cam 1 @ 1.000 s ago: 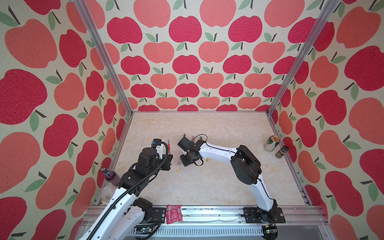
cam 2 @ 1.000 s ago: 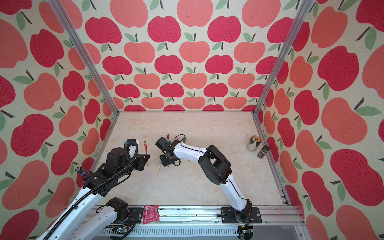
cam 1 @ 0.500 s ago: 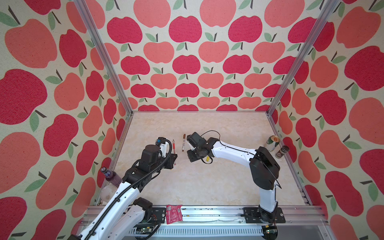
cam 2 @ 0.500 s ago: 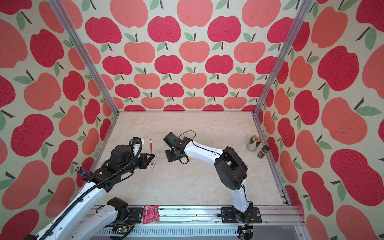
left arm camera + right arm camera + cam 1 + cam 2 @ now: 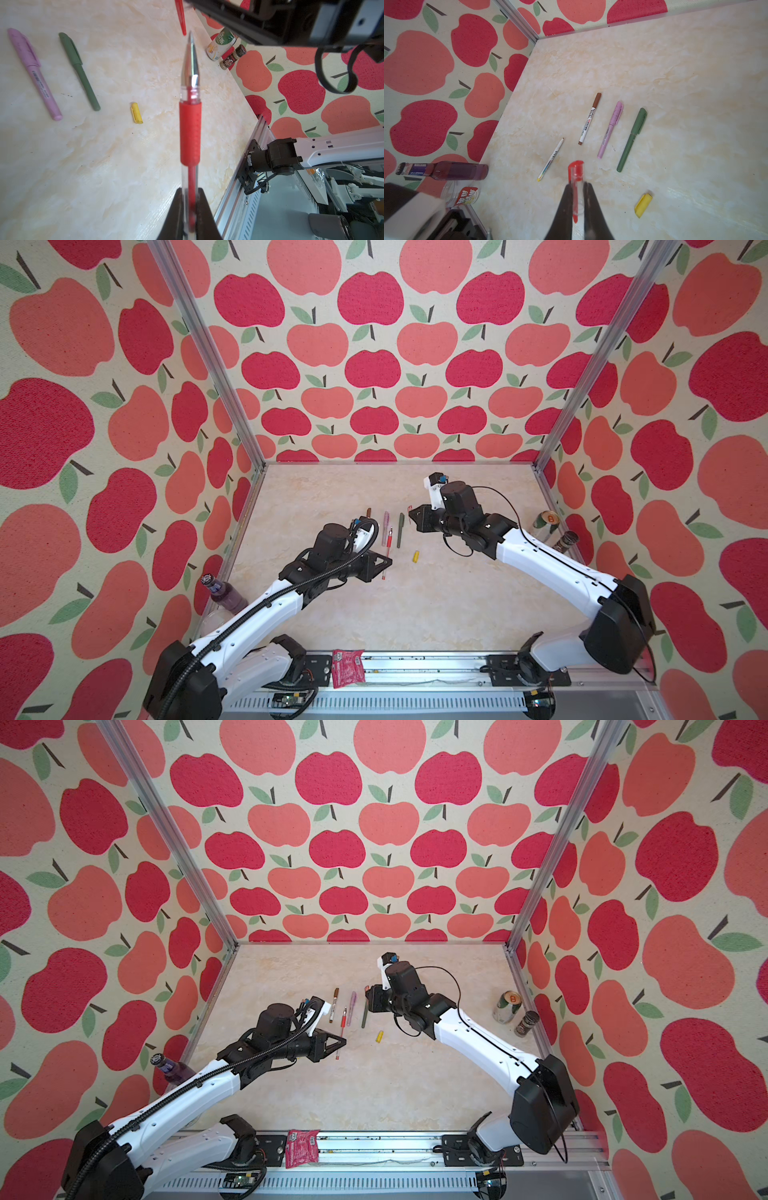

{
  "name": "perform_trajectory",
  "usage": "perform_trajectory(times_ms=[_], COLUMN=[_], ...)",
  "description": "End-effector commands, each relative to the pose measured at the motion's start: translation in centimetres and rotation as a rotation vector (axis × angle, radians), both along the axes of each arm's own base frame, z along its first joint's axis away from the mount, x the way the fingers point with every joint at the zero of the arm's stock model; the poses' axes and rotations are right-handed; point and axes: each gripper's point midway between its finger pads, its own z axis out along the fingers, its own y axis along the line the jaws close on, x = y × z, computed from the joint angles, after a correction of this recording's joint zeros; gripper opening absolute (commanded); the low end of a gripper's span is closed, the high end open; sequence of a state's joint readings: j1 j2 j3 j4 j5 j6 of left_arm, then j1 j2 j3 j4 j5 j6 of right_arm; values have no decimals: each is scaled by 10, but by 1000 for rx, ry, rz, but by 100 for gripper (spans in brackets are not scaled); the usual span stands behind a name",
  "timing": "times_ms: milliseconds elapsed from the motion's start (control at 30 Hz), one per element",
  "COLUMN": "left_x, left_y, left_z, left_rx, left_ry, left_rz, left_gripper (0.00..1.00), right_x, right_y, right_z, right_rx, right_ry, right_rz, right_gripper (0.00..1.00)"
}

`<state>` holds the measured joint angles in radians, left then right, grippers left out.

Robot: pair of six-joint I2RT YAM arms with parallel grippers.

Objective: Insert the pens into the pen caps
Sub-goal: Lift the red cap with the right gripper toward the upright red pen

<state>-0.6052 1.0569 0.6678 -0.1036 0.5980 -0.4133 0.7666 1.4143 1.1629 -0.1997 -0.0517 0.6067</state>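
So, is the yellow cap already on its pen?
No, in the right wrist view the yellow cap lies alone on the table, apart from the uncapped yellow-trimmed pen.

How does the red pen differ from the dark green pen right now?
The red pen is clamped in the left gripper; the dark green pen lies flat on the table. The red pen is uncapped, its metal tip bare; the dark green pen wears its cap. The red pen's barrel is clear; the dark green pen's is opaque. Both are slim.
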Motion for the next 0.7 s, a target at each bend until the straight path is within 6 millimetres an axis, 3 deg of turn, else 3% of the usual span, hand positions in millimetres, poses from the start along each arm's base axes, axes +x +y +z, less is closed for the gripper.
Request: perform_trajectory(times_ms=[0, 267, 667], left_x=[4, 9, 12], left_y=[-22, -46, -54], left_z=[22, 26, 29], left_rx=[-85, -132, -138], left_ry=[-38, -16, -25], left_rz=[-51, -84, -83], left_gripper=[3, 3, 3], right_x=[-6, -14, -18], right_y=[0, -1, -3], right_z=[23, 42, 40], right_rx=[113, 251, 273], right_ry=[-28, -30, -19], right_rz=[7, 16, 13], right_gripper=[9, 9, 9])
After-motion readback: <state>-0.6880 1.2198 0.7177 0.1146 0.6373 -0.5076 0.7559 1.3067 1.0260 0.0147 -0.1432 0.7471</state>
